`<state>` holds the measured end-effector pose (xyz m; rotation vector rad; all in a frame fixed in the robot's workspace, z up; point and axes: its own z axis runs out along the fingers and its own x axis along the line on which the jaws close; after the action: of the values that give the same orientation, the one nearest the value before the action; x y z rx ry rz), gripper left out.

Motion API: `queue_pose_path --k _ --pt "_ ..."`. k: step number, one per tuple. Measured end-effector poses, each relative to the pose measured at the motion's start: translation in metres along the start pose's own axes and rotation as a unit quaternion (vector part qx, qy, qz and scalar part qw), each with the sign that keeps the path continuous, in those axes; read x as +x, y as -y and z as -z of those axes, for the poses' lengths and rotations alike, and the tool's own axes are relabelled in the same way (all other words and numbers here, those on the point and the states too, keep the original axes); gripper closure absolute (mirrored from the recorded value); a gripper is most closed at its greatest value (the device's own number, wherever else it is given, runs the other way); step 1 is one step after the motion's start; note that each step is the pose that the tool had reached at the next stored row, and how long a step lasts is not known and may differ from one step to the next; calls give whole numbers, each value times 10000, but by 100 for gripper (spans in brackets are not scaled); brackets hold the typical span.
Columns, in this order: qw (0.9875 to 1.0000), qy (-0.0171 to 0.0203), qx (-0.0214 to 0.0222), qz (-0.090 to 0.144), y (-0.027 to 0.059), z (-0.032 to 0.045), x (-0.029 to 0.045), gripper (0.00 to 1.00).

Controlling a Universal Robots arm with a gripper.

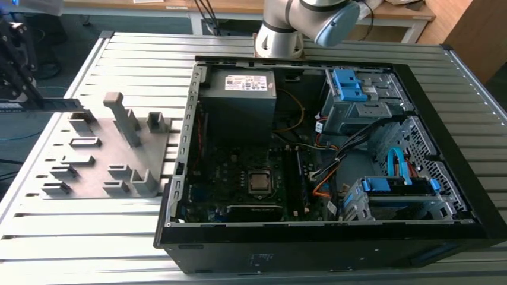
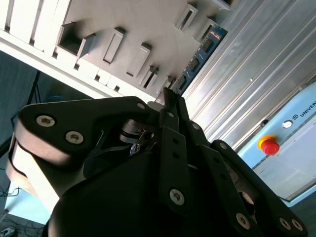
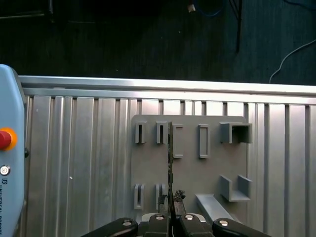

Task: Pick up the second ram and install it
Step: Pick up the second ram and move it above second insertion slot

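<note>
While the gripper [image 3: 171, 198] pinches the second ram [image 3: 170, 158] near its middle, the stick's long axis runs out on both sides of the fingertips, above the grey fixture plate [image 3: 190, 168]. The first wrist view shows the stick edge-on. The fingers are pressed together on the thin board and touch nothing else. I cannot tell whether its far end is free of the plate. In the exterior view, the plate [image 1: 103, 178] lies in the left half of the frame. The open computer case [image 1: 317, 249] takes the centre and right, so I judge that the install place lies toward the exterior view's right.

Seemingly aluminium table [image 1: 103, 237]: plate [image 1: 99, 159], PC case [image 1: 317, 252]
</note>
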<state>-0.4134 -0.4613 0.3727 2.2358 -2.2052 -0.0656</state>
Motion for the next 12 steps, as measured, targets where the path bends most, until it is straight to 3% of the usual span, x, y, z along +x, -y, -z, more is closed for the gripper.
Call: queue_pose_path --k 5,12 --pt "10000 2 -1 0 -5 169 -5 86" --pt "10000 3 0 0 -5 176 -5 86"
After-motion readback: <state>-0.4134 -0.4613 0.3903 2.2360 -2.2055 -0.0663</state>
